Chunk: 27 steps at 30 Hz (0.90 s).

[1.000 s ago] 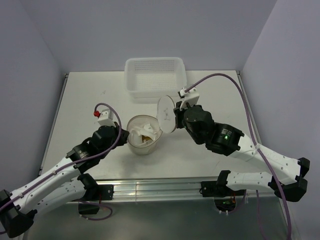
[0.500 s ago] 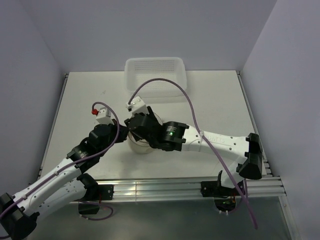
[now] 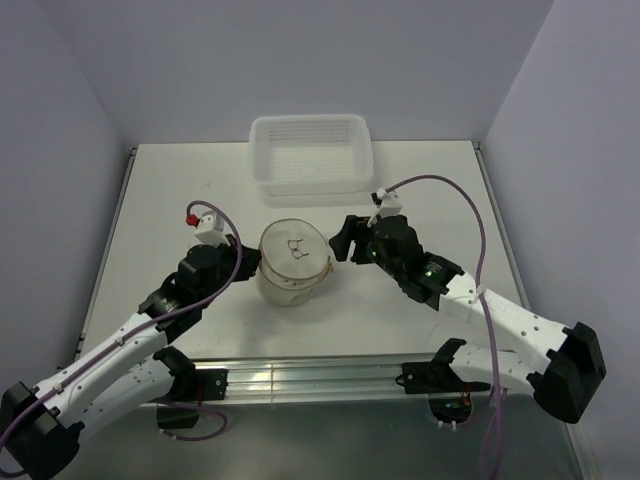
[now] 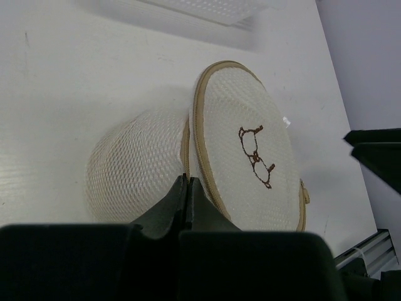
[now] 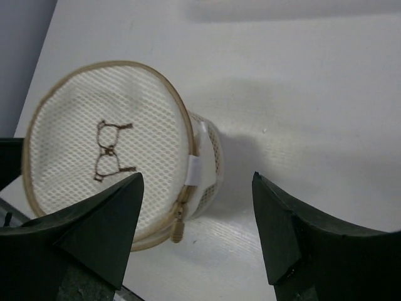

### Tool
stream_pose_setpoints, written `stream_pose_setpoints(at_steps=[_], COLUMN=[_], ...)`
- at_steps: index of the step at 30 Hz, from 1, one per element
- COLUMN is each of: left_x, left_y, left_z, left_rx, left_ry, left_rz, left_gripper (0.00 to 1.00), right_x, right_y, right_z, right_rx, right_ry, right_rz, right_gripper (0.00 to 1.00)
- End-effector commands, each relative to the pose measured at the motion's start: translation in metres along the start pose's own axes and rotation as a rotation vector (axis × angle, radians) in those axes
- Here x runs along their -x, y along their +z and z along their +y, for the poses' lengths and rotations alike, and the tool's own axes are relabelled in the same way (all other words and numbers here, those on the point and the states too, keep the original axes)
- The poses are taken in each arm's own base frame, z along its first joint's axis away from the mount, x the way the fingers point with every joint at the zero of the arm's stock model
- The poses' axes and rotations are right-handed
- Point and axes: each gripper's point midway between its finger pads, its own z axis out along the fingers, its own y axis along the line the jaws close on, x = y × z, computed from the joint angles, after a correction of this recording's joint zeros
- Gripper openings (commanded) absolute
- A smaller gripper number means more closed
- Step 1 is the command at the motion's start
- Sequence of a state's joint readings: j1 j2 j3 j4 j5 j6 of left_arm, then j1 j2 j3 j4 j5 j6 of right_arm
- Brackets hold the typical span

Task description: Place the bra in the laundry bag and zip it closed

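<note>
The laundry bag [image 3: 293, 268], a round white mesh drum with a tan zip rim, stands mid-table. Its flat lid [image 3: 296, 250], marked with small brown glasses, lies over the opening. The bra is hidden. My left gripper [image 3: 252, 264] is shut, pinching the bag's rim [image 4: 187, 150] on its left side; the tips [image 4: 188, 180] meet at the seam. My right gripper [image 3: 341, 241] hangs open just right of the bag, holding nothing. In the right wrist view its fingers [image 5: 119, 207] flank the bag's side, and the zip pull [image 5: 178, 229] dangles at the lid's [image 5: 106, 141] lower edge.
A white perforated plastic basket [image 3: 310, 150] stands behind the bag at the table's far edge, and its rim [image 4: 207, 7] shows at the top of the left wrist view. Lilac walls enclose the white table [image 3: 440, 190] on three sides.
The lid, held upright by my right gripper a second ago, now lies flat over the bag. My right gripper has let go, opened and drawn back to the right. The left grip holds.
</note>
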<state>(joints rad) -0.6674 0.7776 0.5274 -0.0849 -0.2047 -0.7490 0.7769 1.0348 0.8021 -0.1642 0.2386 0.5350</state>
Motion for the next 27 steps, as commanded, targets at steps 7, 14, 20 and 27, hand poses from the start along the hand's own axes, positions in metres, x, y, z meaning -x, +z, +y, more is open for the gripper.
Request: stream_pose_setpoints(at_steps=[7, 14, 20, 27], left_x=[0.032, 0.031, 0.032, 0.043], left_y=[0.019, 0.015, 0.012, 0.015], left_z=[-0.038, -0.035, -0.037, -0.048], left_rx=[-0.114, -0.114, -0.134, -0.151], left_ry=[0.038, 0.04, 0.034, 0.043], left_rz=[-0.074, -0.078, -0.085, -0.097], left_gripper=[0.0, 0.0, 0.0, 0.0], right_x=[-0.002, -0.013, -0.022, -0.021], right_y=[0.042, 0.058, 0.067, 0.055], right_z=[0.002, 0.016, 0.004, -0.007], right_rx=[0.289, 0.406, 0.353, 0.309], right_ry=[0.319, 0.404, 0.454, 0.489], right_rz=[0.048, 0.121, 0.122, 0.056], right_gripper=[0.86, 0.85, 0.75, 0.16])
